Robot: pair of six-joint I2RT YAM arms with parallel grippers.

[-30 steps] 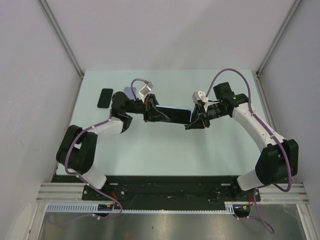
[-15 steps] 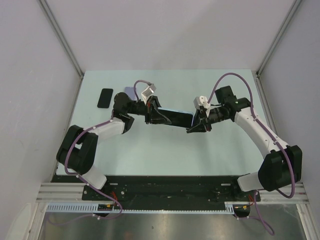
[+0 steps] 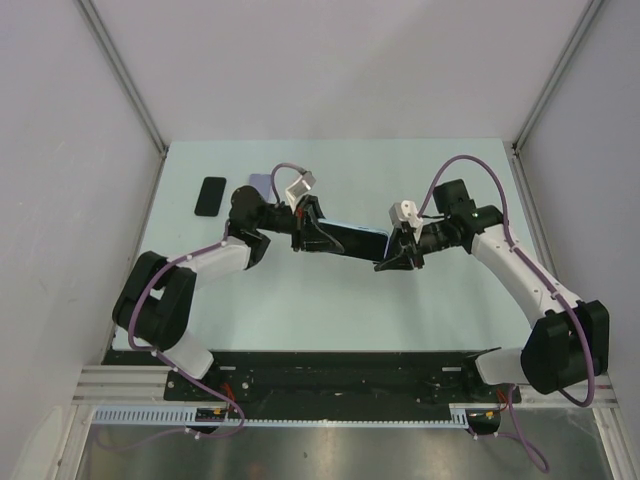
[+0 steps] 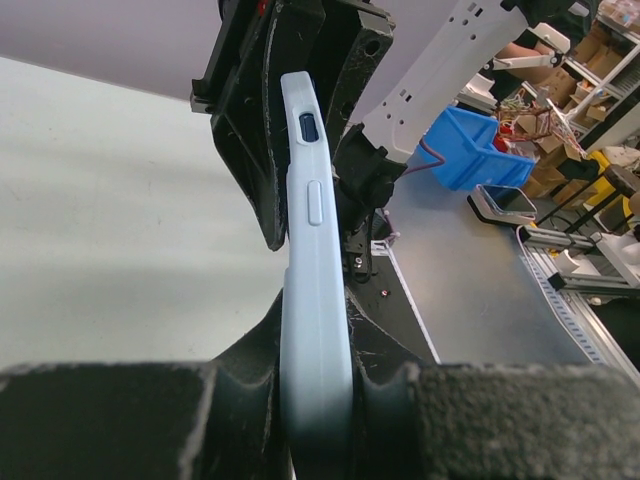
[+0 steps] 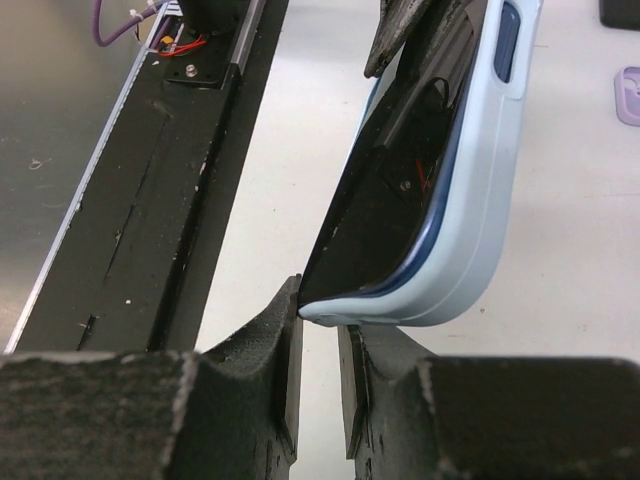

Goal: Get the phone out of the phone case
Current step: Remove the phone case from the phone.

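The phone (image 3: 352, 238), black screen with a dark blue rim (image 5: 395, 200), sits in a light blue phone case (image 4: 310, 250) (image 5: 475, 210) and is held above the table between both arms. My left gripper (image 3: 312, 230) (image 4: 317, 400) is shut on one end of the case, clamping it across its thickness. My right gripper (image 3: 388, 262) (image 5: 320, 305) is at the other end. Its jaws stand a narrow slit apart, with their tips on the case's bottom corner lip. The left fingertip (image 5: 293, 300) touches the edge where the screen meets the lip.
A black rectangular object (image 3: 211, 195) lies flat at the table's far left. A small purple object (image 3: 260, 183) (image 5: 630, 95) lies behind the left wrist. The black base rail (image 5: 150, 190) runs along the near edge.
The phone and both grippers have drifted slightly right and toward the near edge. The right arm's forearm swung outward to the right. Neither grip changed.
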